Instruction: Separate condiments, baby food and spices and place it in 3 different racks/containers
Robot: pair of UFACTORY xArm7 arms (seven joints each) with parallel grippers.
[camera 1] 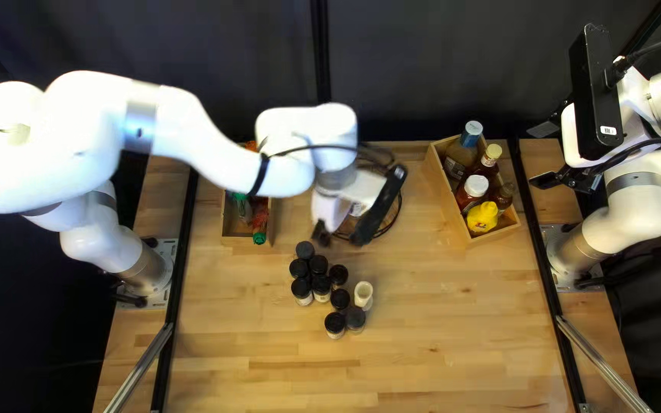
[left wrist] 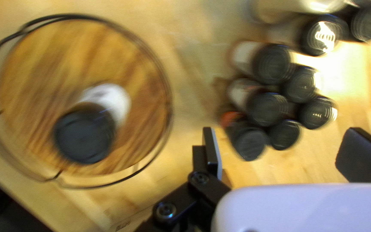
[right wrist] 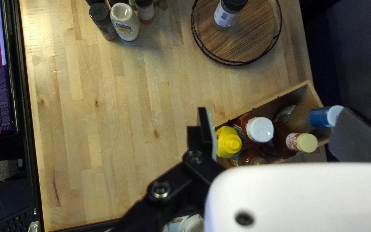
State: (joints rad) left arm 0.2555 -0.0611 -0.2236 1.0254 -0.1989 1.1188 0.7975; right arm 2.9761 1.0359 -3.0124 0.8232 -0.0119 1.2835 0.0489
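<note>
"Looking down at the table, where do you see the left gripper (camera 1: 338,234)?"

"Above the wood, near the round wooden tray (left wrist: 31,64) and the jars. The wrist view shows its 2 fingers (left wrist: 211,150) well apart, with nothing clamped."

"And the loose jars?"

"9 black-lidded jars (camera 1: 320,286) stand grouped on the table (camera 1: 437,306), some touching. 1 pale bottle (right wrist: 126,25) is upright at the group's edge, just beside a dark lid."

"Anything on the tray?"

"1 black-lidded jar (right wrist: 225,17), inside the black wire rim (right wrist: 230,64)."

"What about the right gripper (camera 1: 545,154)?"

"Out by the right side of the table, apart from the bottles. It grips nothing either, and its 2 fingers are spread."

"Which bottles are those?"

"5, in the right wooden box (camera 1: 447,197): blue-capped (camera 1: 463,150), cream-capped (camera 1: 490,158), white-capped (camera 1: 474,188), a yellow bottle (camera 1: 483,217) and a dark reddish bottle (camera 1: 503,196)."

"And the other wooden box (camera 1: 236,241)?"

"It sits left of the jars in the top left view, partly hidden by the left arm (camera 1: 143,115). I can make out a green bottle (camera 1: 242,206) and a red bottle with a green cap (camera 1: 259,239); I can't tell the full count."
</note>
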